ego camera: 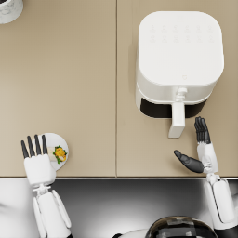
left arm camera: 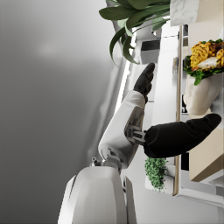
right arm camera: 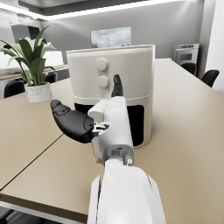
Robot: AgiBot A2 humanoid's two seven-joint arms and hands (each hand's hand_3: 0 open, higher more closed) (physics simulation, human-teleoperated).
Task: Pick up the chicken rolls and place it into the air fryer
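Both robot hands, left (ego camera: 37,160) and right (ego camera: 200,153), spread, empty.

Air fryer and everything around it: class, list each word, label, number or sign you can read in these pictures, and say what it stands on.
No text can be read in any view.
The air fryer bears faint pale marks on its top, too blurred to read.
Its two round knobs show no legible markings.
The framed picture on the far wall shows no lettering.

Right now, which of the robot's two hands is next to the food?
The left hand, beside the small plate carrying the chicken roll. The right hand waits near the air fryer.
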